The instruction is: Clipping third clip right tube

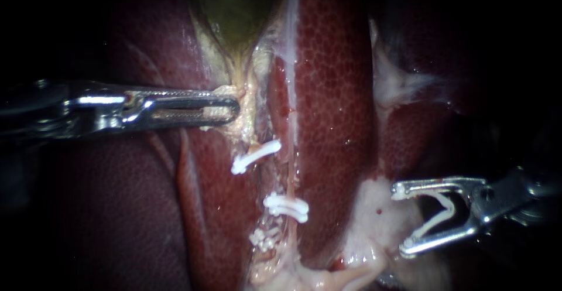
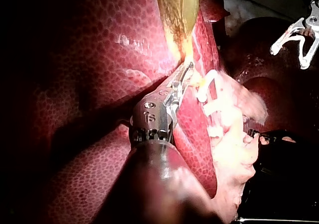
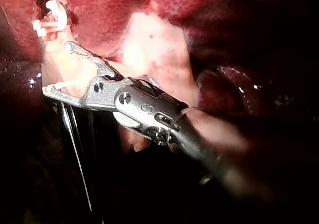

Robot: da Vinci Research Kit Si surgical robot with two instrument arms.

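My left instrument comes in from the left, its jaws shut on pale tissue at the narrow end of the greenish gallbladder; the left wrist view shows the same grip. Below it, thin tubes run down between the liver lobes. They carry several white clips: an upper one, a middle pair and a lower cluster. My right instrument sits at the lower right, apart from the tubes. Its jaws stand wide around a white V-shaped clip that touches both jaws.
Dark red liver lies on both sides of the tubes. Whitish fatty tissue sits between the tubes and my right instrument. More white strands show at the upper right.
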